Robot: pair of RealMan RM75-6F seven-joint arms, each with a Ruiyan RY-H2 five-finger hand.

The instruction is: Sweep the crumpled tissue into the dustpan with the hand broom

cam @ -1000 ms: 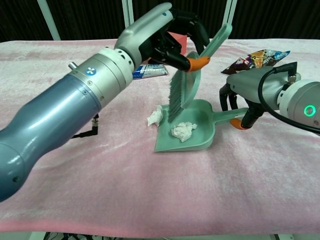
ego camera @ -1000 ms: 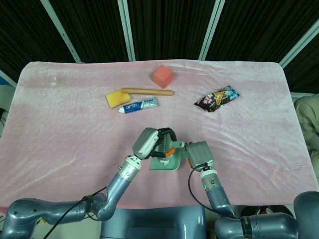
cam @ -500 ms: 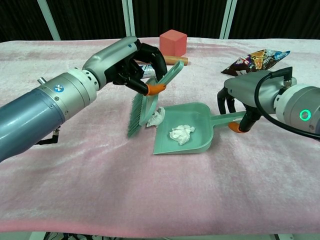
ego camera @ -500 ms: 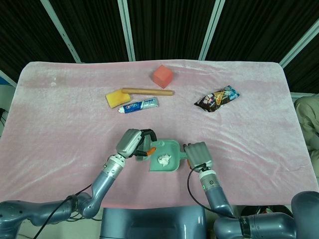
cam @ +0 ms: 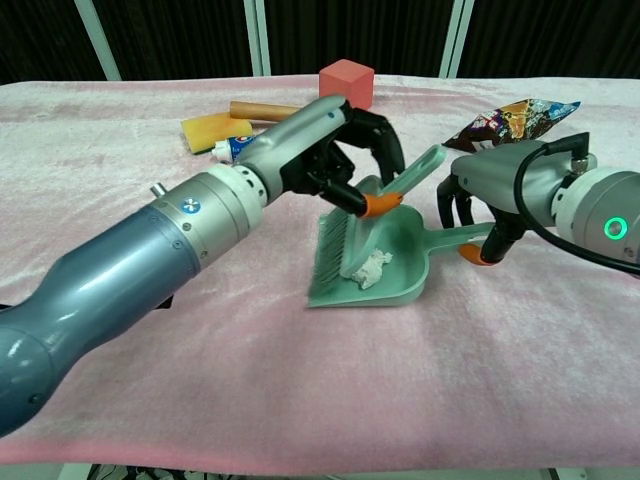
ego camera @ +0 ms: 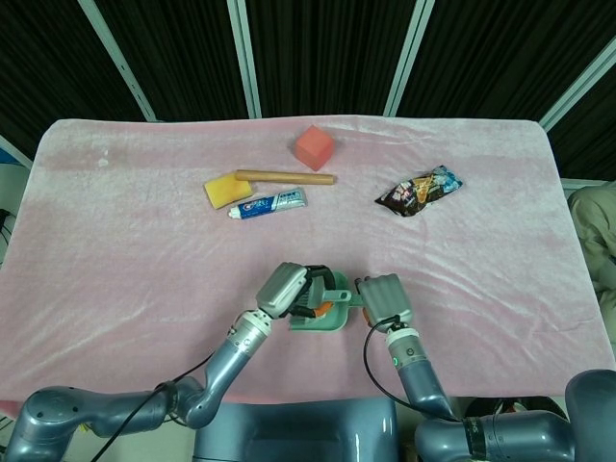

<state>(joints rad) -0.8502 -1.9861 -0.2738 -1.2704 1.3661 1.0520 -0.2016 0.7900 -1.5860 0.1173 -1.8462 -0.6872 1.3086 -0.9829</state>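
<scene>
Chest view: left hand [cam: 345,150] wrapped round the hand broom [cam: 365,225], bristles down inside the dustpan [cam: 395,270], right against the crumpled tissue [cam: 372,268] at about 3 o'clock of them. Right hand [cam: 480,195] clamped on the dustpan handle. All sat on the pink worktop [cam: 300,390].

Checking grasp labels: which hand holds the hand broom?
The left hand grips the hand broom over the dustpan; the right hand holds the dustpan's handle.
</scene>
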